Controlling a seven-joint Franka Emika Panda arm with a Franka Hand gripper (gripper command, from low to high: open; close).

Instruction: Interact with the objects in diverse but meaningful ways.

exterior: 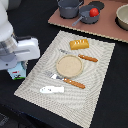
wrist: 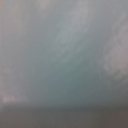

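A grasp of the milk carton point(exterior: 18, 72) appears to be under way, though the gripper's opening cannot be told, so a gentle lift is called for next.

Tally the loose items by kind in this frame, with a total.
Cutlery: 2, fork and knife
Toy food: 4, bread loaf, tomato, milk carton, fish piece
Cookware: 3, grey pot, small pan, bowl
Plates: 1, tan plate
Total: 10
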